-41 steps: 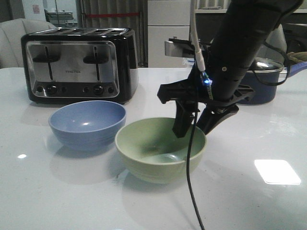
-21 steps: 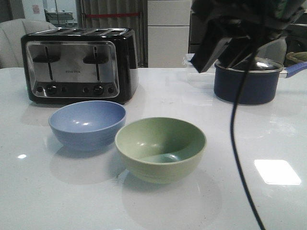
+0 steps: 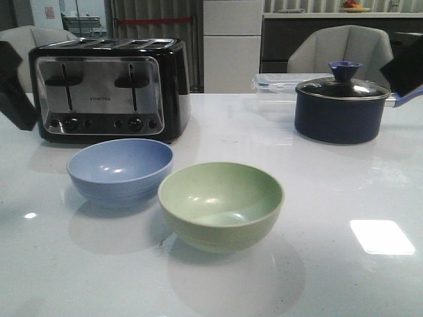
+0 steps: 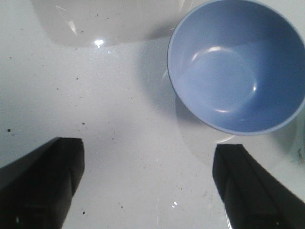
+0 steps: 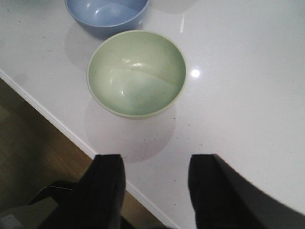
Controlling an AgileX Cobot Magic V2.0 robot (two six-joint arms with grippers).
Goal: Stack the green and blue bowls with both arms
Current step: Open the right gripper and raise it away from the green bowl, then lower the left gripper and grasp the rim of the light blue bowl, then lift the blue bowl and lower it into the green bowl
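Observation:
The periwinkle blue bowl (image 3: 120, 170) and the pale green bowl (image 3: 221, 205) stand upright and empty side by side on the white table, rims nearly touching, blue on the left. My left gripper (image 4: 147, 160) is open and empty above bare table, with the blue bowl (image 4: 237, 67) just beyond its fingertips. My right gripper (image 5: 155, 164) is open and empty over the table's front edge, short of the green bowl (image 5: 137, 72); the blue bowl (image 5: 106, 14) lies beyond it. In the front view only a dark piece of each arm shows, at the left edge (image 3: 14, 89) and right edge (image 3: 406, 69).
A black and steel toaster (image 3: 109, 89) stands behind the blue bowl. A dark navy lidded pot (image 3: 340, 109) and a clear plastic box (image 3: 274, 82) stand at the back right. The table's front edge (image 5: 57, 124) drops to the floor near the green bowl.
My right arm has lifted off the green bowl's rim and drawn back up and right, almost out of the front view. A piece of the left arm has appeared at the left edge. The bowls have not moved.

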